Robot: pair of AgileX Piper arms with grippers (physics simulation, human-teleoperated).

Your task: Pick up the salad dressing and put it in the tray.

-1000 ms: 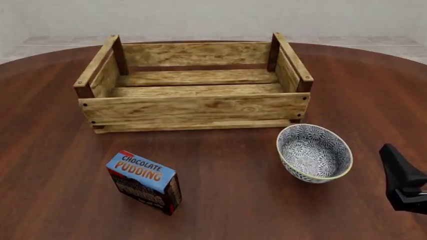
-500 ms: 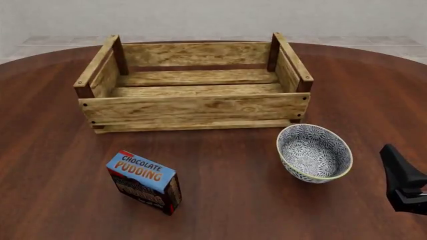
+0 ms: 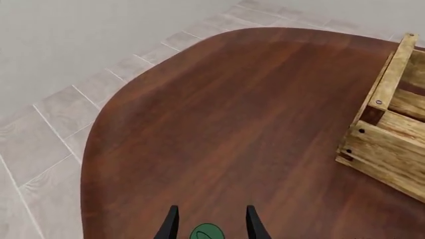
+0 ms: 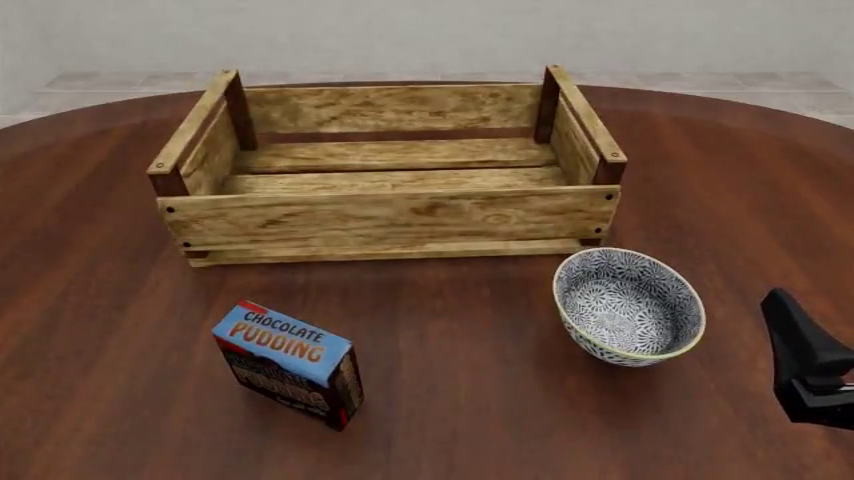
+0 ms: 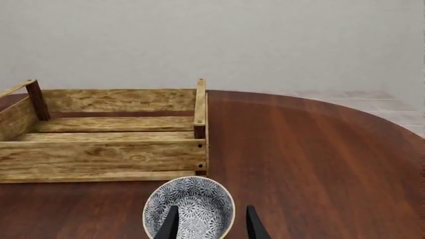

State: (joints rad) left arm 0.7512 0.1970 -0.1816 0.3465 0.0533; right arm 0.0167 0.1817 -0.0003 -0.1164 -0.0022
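The salad dressing [image 3: 207, 233] shows only in the left wrist view, and only as a rounded green cap. The white bottle body and dark label are cut off, so calling it the bottle is a fair guess, not a certainty. It sits between the two dark fingers of the left tool [image 3: 211, 208]. They stand spread, with bare wood showing on either side of the cap, so nothing is pinched yet. The front view does not show the bottle or the left arm at all, so the bottle must stand outside that frame.

The large light-wood slatted tray [image 4: 387, 215] with dark corner posts fills the upper middle of the front view, and no bottle lies in it. One of its corners also shows in the left wrist view, well apart from the cap.

In the lower right of the front view is the patterned blue-white bowl [image 4: 627, 305], and in the lower left the blue box [image 4: 287, 362]. Its top reads "CHOCOLATE PUDDING" – the only writing that can be read. Both rest on the dark reddish-brown wooden counter [image 4: 481, 400].

The right tool [image 5: 210, 208] is likewise spread and holds nothing, pointing over the bowl towards the tray. The black right arm [image 4: 807, 370] shows at the lower right edge of the front view.

Over the last second the front view has hardly changed – crate, bowl and box are unmoved, and the right arm has shifted by a hair at most. By my reading the task is at its start: the left tool is lined up over the cap, and the closing, the lift and the carry to the tray are still to do.
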